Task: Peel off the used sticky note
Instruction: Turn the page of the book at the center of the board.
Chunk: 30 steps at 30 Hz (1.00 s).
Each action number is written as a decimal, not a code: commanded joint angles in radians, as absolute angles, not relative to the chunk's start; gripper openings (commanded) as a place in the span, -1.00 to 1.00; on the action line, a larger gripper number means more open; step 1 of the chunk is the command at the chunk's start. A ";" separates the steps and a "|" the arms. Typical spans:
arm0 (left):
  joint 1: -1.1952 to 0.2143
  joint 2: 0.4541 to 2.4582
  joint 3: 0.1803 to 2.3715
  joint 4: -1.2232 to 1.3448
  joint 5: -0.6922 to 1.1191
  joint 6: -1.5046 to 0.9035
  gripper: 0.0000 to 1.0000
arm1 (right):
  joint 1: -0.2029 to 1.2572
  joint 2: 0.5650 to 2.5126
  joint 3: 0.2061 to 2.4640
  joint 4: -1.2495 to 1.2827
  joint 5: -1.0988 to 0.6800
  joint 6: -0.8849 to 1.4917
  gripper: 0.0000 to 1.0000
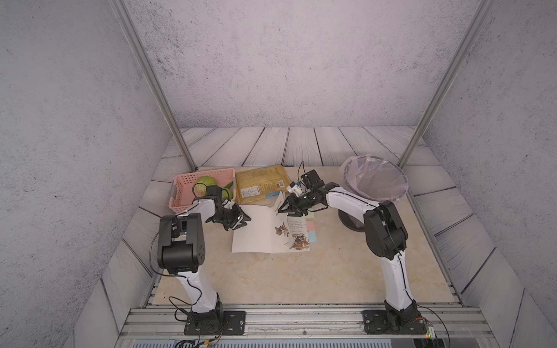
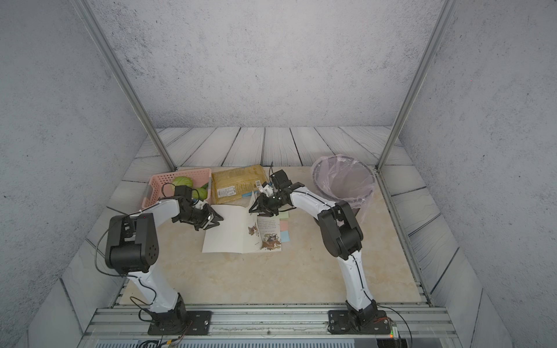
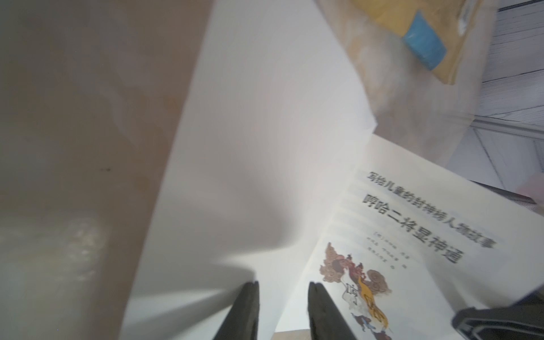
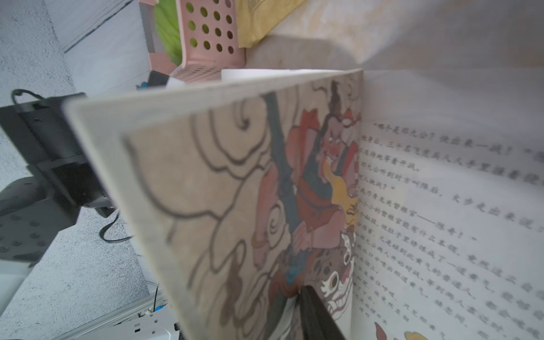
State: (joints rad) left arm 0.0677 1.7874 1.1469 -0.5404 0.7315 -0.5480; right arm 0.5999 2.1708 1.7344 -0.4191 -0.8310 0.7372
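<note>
An open picture book [image 1: 259,235] [image 2: 232,235] lies mid-table. Green [image 1: 310,215], pink [image 1: 310,225] and blue [image 1: 313,236] sticky notes stick out from under its right edge; I cannot tell which one is used. My right gripper [image 1: 286,212] [image 4: 297,294] is part open around an illustrated page [image 4: 235,191] that stands raised on edge above the spine. One finger is hidden behind that page. My left gripper [image 1: 245,221] [image 3: 284,287] rests over the far left corner of the white left page [image 3: 250,147], its jaws slightly apart with nothing between them.
A pink basket [image 1: 187,180] with green vegetables stands at the back left. A yellow packet [image 1: 262,183] lies just behind the book. A bin [image 1: 373,177] lined with clear plastic stands at the back right, close to my right arm.
</note>
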 commanded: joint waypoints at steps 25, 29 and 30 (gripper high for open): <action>0.174 1.592 1.067 -0.510 0.791 -0.545 -0.67 | 0.707 2.328 1.880 -0.015 -0.880 1.140 -0.24; 0.176 1.592 1.057 -0.502 0.784 -0.543 -0.66 | 0.722 2.370 1.890 0.141 -0.910 1.280 -0.23; 0.178 1.594 1.058 -0.504 0.784 -0.543 -0.66 | 0.727 2.385 1.903 0.167 -0.915 1.304 -0.23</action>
State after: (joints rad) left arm 0.1684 1.5867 1.0664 -0.5110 0.7898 -0.5575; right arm 0.7090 2.3383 1.8904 -0.0006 -0.8738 1.1755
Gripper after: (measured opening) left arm 0.170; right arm 0.385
